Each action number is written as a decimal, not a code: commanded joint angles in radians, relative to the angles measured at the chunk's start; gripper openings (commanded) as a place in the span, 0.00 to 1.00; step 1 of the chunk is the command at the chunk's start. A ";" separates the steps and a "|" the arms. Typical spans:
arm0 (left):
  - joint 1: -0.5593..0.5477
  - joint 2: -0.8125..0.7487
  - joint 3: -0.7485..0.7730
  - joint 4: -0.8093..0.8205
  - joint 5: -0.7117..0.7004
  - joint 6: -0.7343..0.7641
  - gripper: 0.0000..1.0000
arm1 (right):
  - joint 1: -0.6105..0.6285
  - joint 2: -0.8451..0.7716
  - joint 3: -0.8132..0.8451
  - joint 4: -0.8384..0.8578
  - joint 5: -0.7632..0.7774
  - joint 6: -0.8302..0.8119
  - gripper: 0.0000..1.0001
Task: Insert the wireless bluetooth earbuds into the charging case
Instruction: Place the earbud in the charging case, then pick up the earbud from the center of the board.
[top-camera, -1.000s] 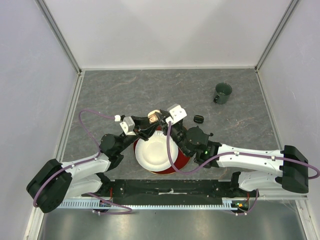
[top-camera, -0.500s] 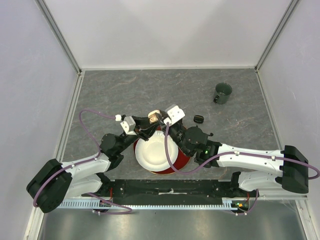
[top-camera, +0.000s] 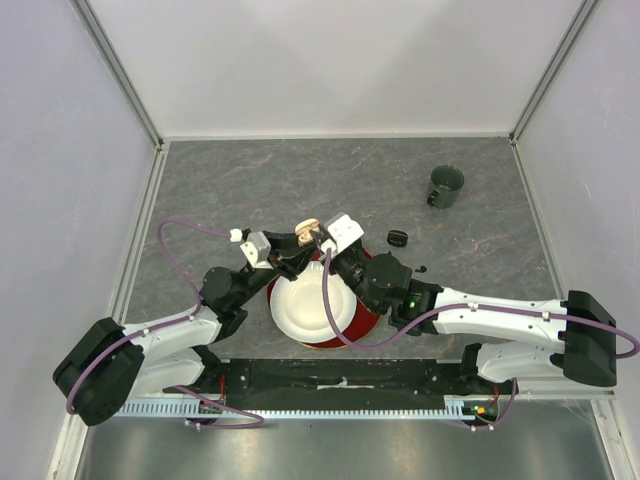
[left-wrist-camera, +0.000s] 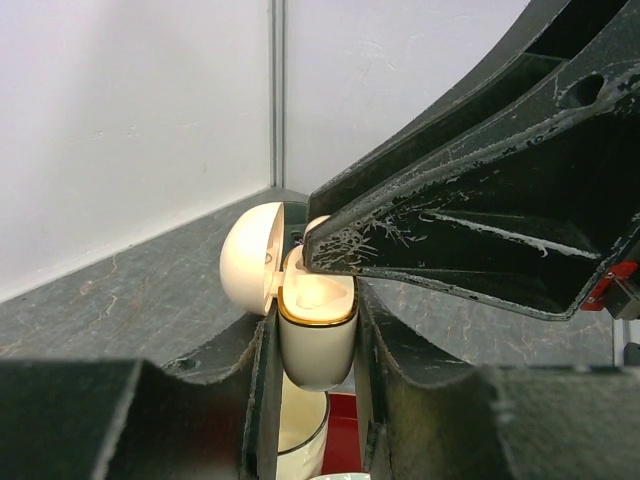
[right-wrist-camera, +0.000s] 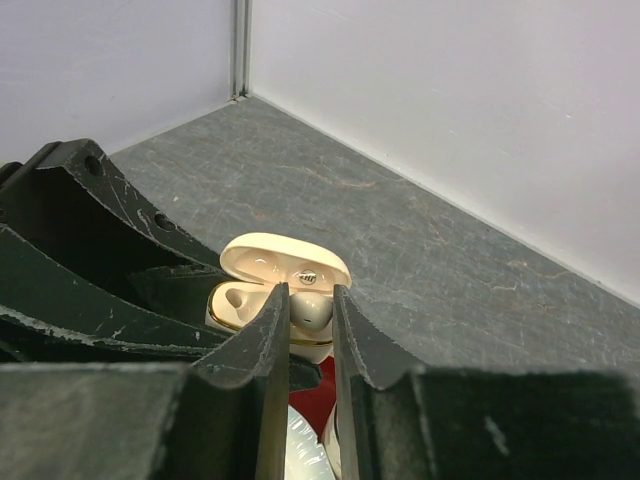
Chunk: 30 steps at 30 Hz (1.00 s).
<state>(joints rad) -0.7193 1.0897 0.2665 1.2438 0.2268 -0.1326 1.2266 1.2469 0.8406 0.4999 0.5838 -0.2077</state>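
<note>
A white charging case (left-wrist-camera: 318, 335) with a gold rim is pinched upright between my left gripper's (left-wrist-camera: 316, 350) fingers, its lid (left-wrist-camera: 248, 258) swung open to the left. In the top view the case (top-camera: 308, 228) is held above the far rim of a red bowl. My right gripper (right-wrist-camera: 310, 297) is shut on a white earbud (right-wrist-camera: 311, 312) and holds it at the case's (right-wrist-camera: 240, 305) open mouth, over the right-hand socket. The left socket looks empty. The right fingers (left-wrist-camera: 450, 225) reach in over the case. The other buds are not clearly in view.
A red bowl (top-camera: 362, 318) holding a white plate sits under both grippers. A small black oval object (top-camera: 398, 238) lies to the right, a tiny dark speck (top-camera: 423, 268) is near the right arm, and a dark green mug (top-camera: 445, 186) stands at the back right.
My right gripper has moved a little lower with the white earbud, closing onto the open case. The left gripper and case have stayed almost still.
</note>
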 joint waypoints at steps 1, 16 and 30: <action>0.006 -0.014 0.028 0.183 0.037 0.016 0.02 | 0.004 0.032 0.031 -0.056 0.033 0.017 0.00; 0.006 -0.014 0.008 0.187 0.037 0.041 0.02 | 0.004 -0.013 0.124 -0.221 0.044 0.183 0.61; 0.008 -0.034 -0.018 0.181 0.031 0.062 0.02 | -0.111 -0.207 0.133 -0.250 0.151 0.374 0.98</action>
<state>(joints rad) -0.7094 1.0809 0.2611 1.2812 0.2638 -0.1219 1.1893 1.0855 0.9375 0.2821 0.6903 0.0414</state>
